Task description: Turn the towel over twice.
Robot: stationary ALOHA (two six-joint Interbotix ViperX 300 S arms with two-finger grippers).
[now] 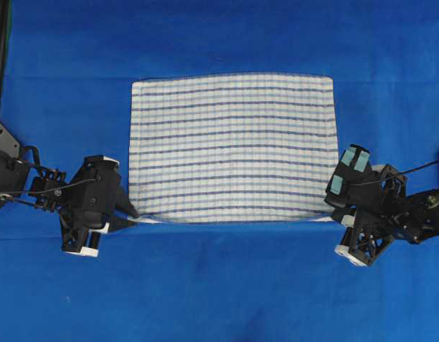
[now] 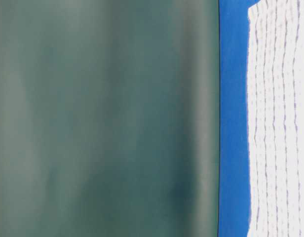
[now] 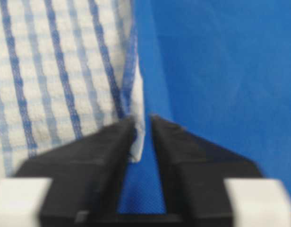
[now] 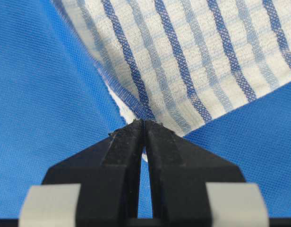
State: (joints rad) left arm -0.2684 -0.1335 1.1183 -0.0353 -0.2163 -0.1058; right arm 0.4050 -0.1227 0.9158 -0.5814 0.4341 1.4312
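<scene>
Blue cloth (image 1: 219, 285) covers the whole table, and we take the towel (image 1: 232, 146) as our landmark: it lies spread flat on that cloth at the middle of the overhead view, long side running across.

We judge the towel light, soft and limp. It has no stiffness to carry its own shape, so lifted by one point it would sag and bunch. The weave looks coarse enough not to slip between the pads. The hemmed corners are the sensible hold, one in each gripper, so the near edge stays stretched while it is carried over.

At the towel's near left corner we see the left gripper (image 3: 141, 125), its arm low over the table and reaching in from the side. The left wrist view shows its jaws parted by a narrow gap, with the white hem standing between them; the corner looks clamped rather than loose.

At the towel's near right corner sits the right gripper (image 4: 143, 124), its arm likewise low and angled inward. Its jaws are pressed together on the corner, and the cloth rises a little there.
</scene>
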